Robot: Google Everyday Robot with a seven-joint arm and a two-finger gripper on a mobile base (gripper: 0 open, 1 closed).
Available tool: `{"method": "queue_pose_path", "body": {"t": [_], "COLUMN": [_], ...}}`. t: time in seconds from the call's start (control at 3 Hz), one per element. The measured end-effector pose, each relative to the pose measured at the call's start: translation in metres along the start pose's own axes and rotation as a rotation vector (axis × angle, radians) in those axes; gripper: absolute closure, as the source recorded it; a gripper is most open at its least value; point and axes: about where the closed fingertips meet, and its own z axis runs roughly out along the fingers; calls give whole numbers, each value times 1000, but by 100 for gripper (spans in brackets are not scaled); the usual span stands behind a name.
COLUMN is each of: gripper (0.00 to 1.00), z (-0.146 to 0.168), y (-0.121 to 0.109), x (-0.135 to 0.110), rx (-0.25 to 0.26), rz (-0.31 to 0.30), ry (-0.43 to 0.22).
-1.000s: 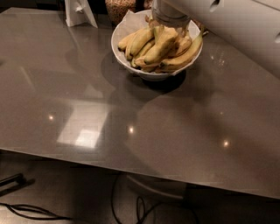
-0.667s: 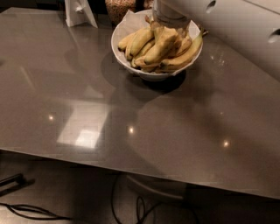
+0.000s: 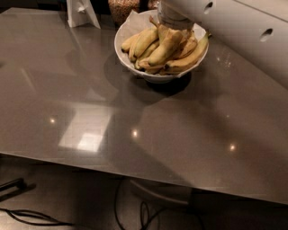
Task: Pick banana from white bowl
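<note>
Dim, warm light from above: the glossy grey-brown tabletop (image 3: 54, 81) carries 1 pale rectangular reflection and 3 small point glares. The gripper (image 3: 172, 27), over the wide white bowl (image 3: 120, 47), sits in shade. A dark shadow lies beneath the bowl.

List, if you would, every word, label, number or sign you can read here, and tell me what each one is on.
None: no text can be read anywhere in this view.
The white folded stand at the far left, the glass jar of grain, the wide glossy white bowl of yellow bananas and the robot's white arm show no legible lettering.
The gripper sits low over the bowl's bananas and bears no visible marking.
</note>
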Motion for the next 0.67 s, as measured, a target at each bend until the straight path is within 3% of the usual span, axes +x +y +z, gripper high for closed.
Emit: {"method": "queue_pose_path", "body": {"t": [0.33,0.67], "gripper": [63,87], "z": [4,-5], "y": [0,0], "x": [2,1], "rx": [-5,-8], "rz": [2,14], "ry": [-2,7]}}
